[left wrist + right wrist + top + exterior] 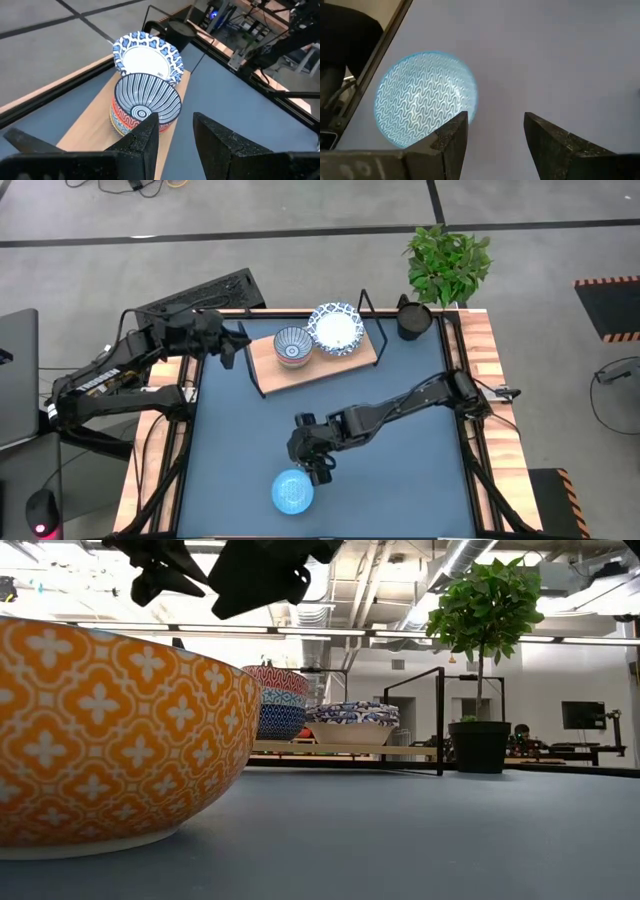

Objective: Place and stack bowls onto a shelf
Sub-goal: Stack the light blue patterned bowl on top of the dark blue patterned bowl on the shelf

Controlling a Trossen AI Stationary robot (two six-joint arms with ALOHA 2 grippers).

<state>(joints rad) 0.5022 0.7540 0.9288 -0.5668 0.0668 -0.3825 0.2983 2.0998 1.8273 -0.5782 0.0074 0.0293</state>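
A bowl, light blue inside (pixel 292 492), stands on its base on the dark-blue tabletop near the front edge. In the low view its outer wall (pixel 110 740) is orange with a white pattern. My right gripper (pixel 318 470) is open and hovers above the bowl, just to its far right; the bowl also shows in the right wrist view (pixel 425 97). On the light-wood shelf (pixel 350 362) stand a stack of small bowls (pixel 145 102) and, beside it, white bowls with blue-patterned rims (pixel 146 57). My left gripper (pixel 232 343) is open at the shelf's left end.
A potted plant (pixel 448 265) stands at the far right corner. The shelf's black wire frame (pixel 368 308) rises at its ends. The bare tabletop (pixel 400 470) lies between the shelf and the front edge.
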